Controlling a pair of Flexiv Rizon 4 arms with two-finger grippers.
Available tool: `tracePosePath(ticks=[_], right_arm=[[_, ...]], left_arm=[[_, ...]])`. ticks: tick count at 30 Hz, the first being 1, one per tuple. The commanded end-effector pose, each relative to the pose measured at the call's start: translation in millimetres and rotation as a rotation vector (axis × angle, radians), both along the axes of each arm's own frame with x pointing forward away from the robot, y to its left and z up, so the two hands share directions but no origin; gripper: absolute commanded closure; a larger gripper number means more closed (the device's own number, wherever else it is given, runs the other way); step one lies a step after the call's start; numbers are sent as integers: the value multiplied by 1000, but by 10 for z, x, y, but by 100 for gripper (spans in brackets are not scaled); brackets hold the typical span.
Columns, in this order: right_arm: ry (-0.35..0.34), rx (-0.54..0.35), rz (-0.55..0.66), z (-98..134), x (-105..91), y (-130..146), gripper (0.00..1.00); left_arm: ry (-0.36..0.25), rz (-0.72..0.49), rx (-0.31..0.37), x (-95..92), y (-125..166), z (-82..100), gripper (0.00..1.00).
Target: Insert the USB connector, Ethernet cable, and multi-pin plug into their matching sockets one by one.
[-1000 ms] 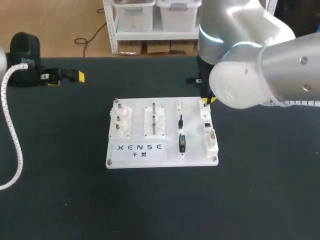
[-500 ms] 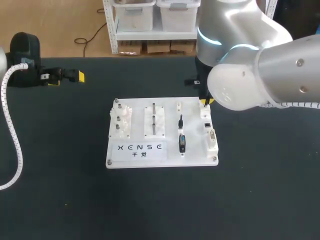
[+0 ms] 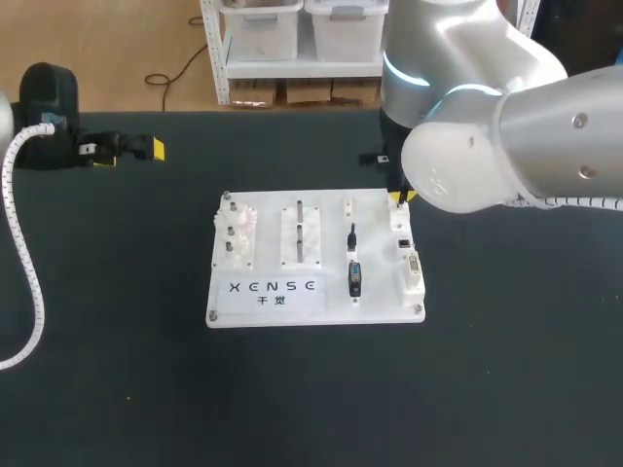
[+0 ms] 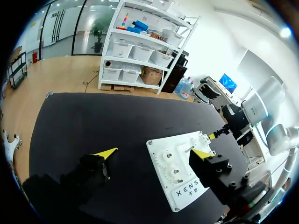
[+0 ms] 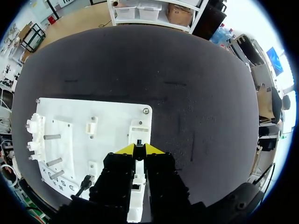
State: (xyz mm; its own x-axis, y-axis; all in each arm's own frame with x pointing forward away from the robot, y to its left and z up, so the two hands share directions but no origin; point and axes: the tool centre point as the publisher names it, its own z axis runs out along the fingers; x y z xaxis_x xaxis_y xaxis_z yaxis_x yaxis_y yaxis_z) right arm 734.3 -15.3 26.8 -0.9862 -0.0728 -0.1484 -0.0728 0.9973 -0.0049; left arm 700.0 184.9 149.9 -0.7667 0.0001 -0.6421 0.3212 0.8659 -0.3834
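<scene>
A white fixture board [image 3: 326, 219] lies mid-table. Its right edge carries a column of sockets [image 3: 405, 243]. My right gripper [image 3: 402, 198] hangs over the far end of that column. In the right wrist view this gripper [image 5: 139, 148] is shut on a small dark USB connector [image 5: 138, 142], directly above the white socket block [image 5: 139, 130]. Two dark plugs rest in the board's holder, one slim [image 3: 352, 235] and one black and blue [image 3: 354, 278]. My left gripper [image 3: 131, 155] sits open and empty at the table's far left, away from the board [image 4: 163, 149].
Grey metal pegs and posts [image 3: 300, 232] and a gear fixture [image 3: 237, 232] stand on the board's left half. My left arm's white spiral cable [image 3: 24, 263] runs along the left edge. The right arm's bulk hangs over the table's far right.
My right arm has edged slightly to the left over the board's far right corner. The left arm and the plugs on the board have not moved.
</scene>
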Motion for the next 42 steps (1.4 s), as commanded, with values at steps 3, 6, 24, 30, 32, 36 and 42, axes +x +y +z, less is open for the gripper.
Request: tracePosePath(ticks=[3,6,24,30,32,36,42], right_arm=[[1,-3,-3,-35,4,-12,100],[6,-6,-3,-60,15,-18,100],[-2,2,-6,-63,10,-32,100],[-9,1,-5,-50,16,-32,100],[-9,1,-4,-50,18,-32,100],[-5,2,-4,-57,15,-30,100],[-4,8,-1,-60,7,1,100]], left_arm=[[0,0,0,0,0,0,0],[0,0,0,0,0,0,0],[0,0,0,0,0,0,0],[0,0,0,0,0,0,0],[0,0,0,0,0,0,0],[0,0,0,0,0,0,0],[0,0,0,0,0,0,0]])
